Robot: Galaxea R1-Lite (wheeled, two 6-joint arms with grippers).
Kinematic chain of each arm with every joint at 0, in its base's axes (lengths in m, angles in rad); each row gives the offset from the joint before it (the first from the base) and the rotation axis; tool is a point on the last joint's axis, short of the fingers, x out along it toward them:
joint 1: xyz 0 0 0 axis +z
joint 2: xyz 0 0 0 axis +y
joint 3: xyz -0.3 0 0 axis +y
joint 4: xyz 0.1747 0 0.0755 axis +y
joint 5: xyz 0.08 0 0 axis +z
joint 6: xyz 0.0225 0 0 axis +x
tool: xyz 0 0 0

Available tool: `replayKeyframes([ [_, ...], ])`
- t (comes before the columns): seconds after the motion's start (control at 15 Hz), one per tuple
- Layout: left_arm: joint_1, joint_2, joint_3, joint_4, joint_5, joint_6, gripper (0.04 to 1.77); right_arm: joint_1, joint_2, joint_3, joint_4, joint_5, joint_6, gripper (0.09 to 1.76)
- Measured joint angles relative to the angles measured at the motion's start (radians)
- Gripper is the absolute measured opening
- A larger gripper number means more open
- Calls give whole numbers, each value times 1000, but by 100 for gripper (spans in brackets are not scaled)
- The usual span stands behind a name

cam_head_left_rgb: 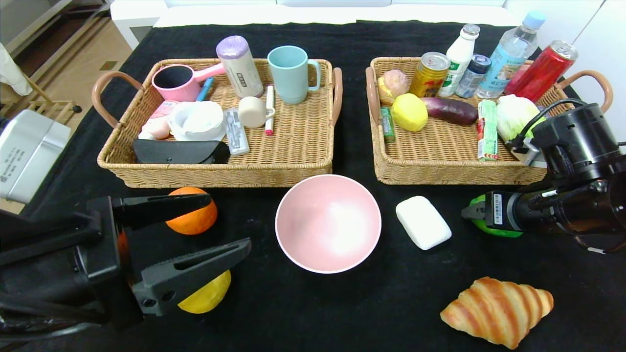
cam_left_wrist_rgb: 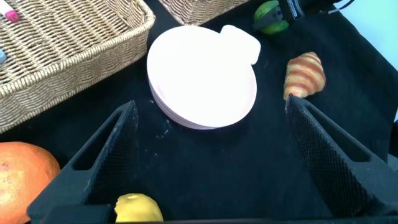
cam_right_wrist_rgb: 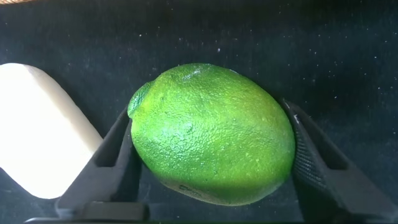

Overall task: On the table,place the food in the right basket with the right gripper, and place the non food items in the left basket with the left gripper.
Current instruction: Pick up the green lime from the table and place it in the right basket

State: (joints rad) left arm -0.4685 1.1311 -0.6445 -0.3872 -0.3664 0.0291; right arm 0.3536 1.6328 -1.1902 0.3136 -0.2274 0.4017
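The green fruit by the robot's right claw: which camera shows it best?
The right wrist view: the green fruit fills the picture, sitting between the right gripper fingers. In the head view only a green sliver shows beside that gripper. In the left wrist view it is small and far off.

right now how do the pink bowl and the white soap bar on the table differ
The pink bowl is round and hollow, opening upward; the white soap bar is a solid rounded rectangle lying flat. The bowl is pale pink and clearly the wider of the two; the bar is white and much smaller. The bowl sits centrally in front of the gap between the baskets; the bar lies to its right, nearer the green fruit. Both rest on the black table, outside the baskets.
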Motion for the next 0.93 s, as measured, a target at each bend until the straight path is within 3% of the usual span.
replayKeyframes([
  [0.93,0,2,7,2,6,32,172,7,-6,6,9,5,1,134],
])
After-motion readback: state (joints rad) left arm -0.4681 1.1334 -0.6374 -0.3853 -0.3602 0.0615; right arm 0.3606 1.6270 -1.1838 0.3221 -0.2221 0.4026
